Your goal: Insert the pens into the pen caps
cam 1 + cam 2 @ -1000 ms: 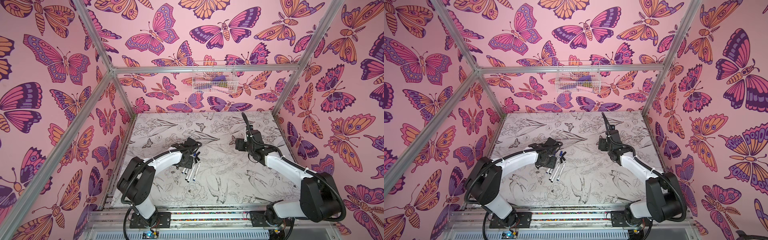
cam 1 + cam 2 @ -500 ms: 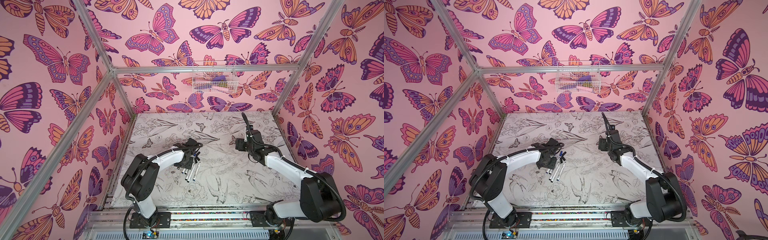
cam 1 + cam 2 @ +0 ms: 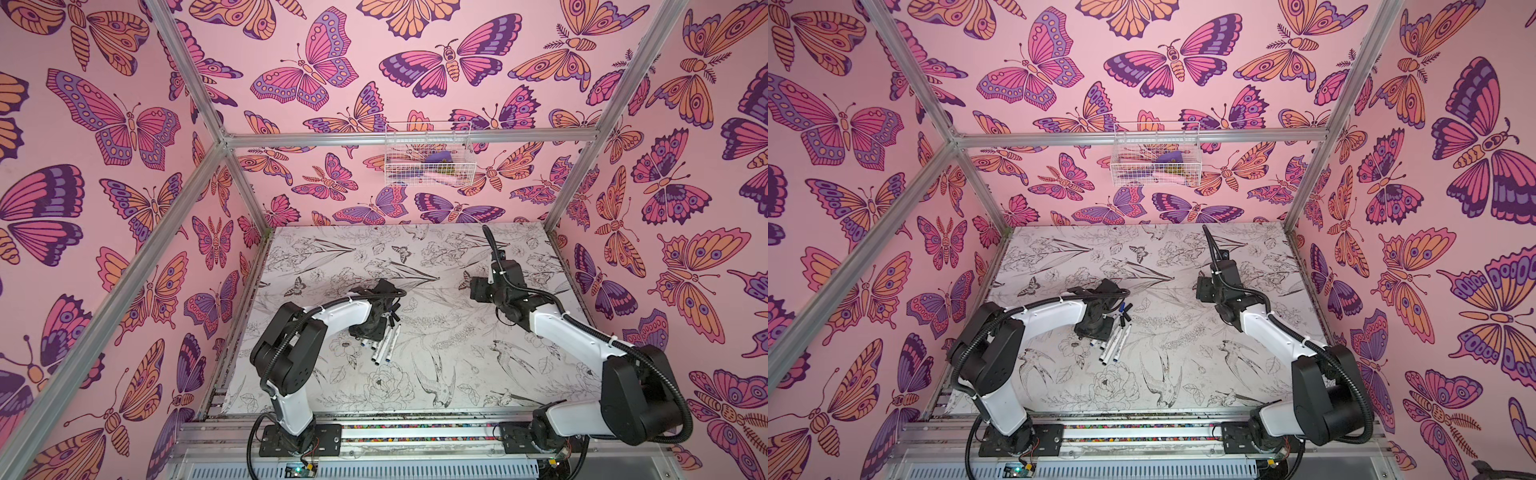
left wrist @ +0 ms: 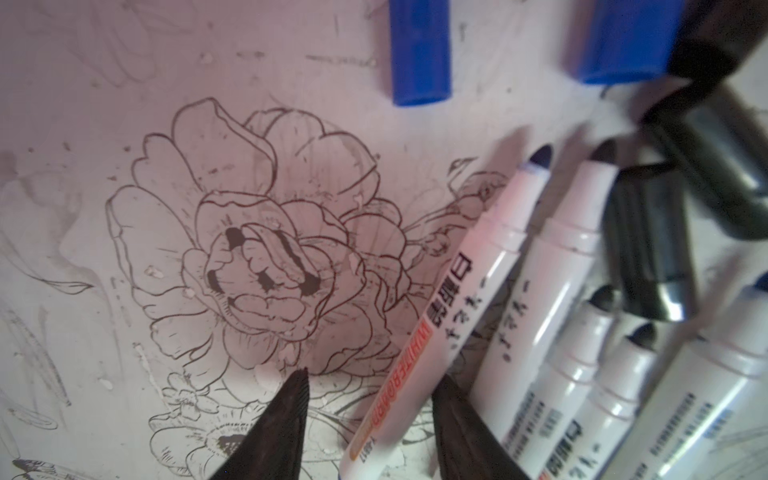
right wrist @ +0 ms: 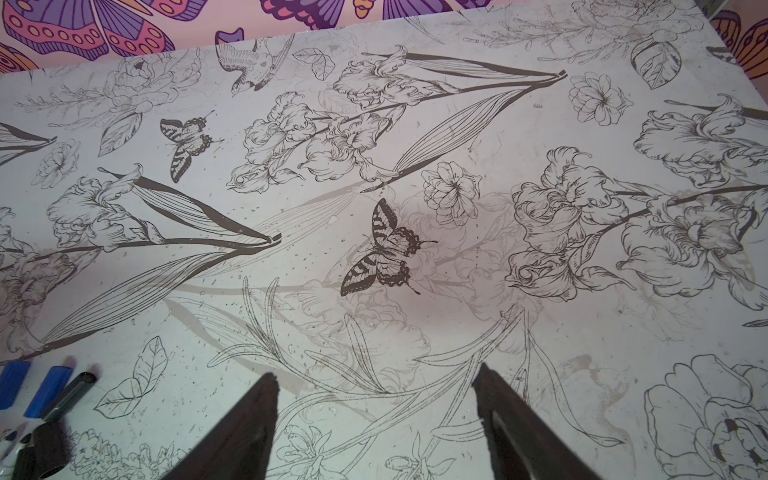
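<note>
- table (image 3: 436, 374) with drawn flowers is the biggest thing. where are the grippers?
- right gripper (image 5: 374, 415) hangs over bare table, fingers wide apart. left gripper (image 4: 374, 374) is down low, fingers apart, one on each side of a pen (image 4: 457, 282).
- and the rest of the pens (image 3: 384, 345)?
- lying side by side, just beside it. blue and black pen caps (image 4: 419, 50) lie near their tips.

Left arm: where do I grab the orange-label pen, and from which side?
Grip the orange-label pen across its barrel at the label, from straight above. It lies flat on the table, outermost in the row, bare table on one side, the neighbouring pen close on the other. The left gripper straddles it there, jaws open, leaving the blue tip free.
</note>
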`<state>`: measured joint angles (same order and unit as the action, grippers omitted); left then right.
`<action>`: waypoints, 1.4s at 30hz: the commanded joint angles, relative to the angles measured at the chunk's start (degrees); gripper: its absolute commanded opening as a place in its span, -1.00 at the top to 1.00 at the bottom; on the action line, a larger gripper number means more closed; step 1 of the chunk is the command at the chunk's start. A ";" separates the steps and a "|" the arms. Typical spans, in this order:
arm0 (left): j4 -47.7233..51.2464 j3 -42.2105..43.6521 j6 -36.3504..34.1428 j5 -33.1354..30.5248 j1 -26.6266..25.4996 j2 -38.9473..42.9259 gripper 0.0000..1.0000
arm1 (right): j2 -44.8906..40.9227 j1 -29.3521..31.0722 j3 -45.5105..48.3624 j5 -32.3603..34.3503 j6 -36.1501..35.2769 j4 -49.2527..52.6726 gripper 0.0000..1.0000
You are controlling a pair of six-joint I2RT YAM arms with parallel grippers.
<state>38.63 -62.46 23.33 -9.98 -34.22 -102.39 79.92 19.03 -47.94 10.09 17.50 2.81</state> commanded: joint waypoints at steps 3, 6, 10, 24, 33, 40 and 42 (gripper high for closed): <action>0.53 1.30 1.36 2.56 1.47 -1.49 0.08 | -1.83 0.75 -1.23 1.21 -0.83 0.37 -0.54; 0.51 1.97 1.19 4.09 1.61 -1.20 0.19 | -2.11 0.93 -1.25 1.51 -0.80 0.48 -0.54; 0.43 2.01 0.89 5.49 1.61 -0.80 0.36 | -2.47 1.01 -1.06 2.32 -0.49 0.37 -0.54; 0.46 -0.12 -5.36 11.83 0.91 -0.43 0.77 | -2.97 1.10 -0.75 6.51 0.65 0.50 -0.54; 1.33 -1.94 -9.75 13.29 0.69 4.27 1.00 | -3.00 1.18 -2.27 2.69 1.69 1.45 -0.53; -8.73 0.37 -12.59 12.83 0.66 16.41 1.00 | -1.03 6.53 -7.58 -16.58 2.25 1.51 -0.45; -15.02 3.32 -11.54 14.93 0.65 19.40 1.00 | -0.15 8.66 -9.17 -23.33 2.42 0.76 -0.44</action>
<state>31.62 -62.02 12.38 2.68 -33.50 -86.00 78.50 25.15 -54.00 -0.80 19.33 4.10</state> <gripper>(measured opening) 0.155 0.721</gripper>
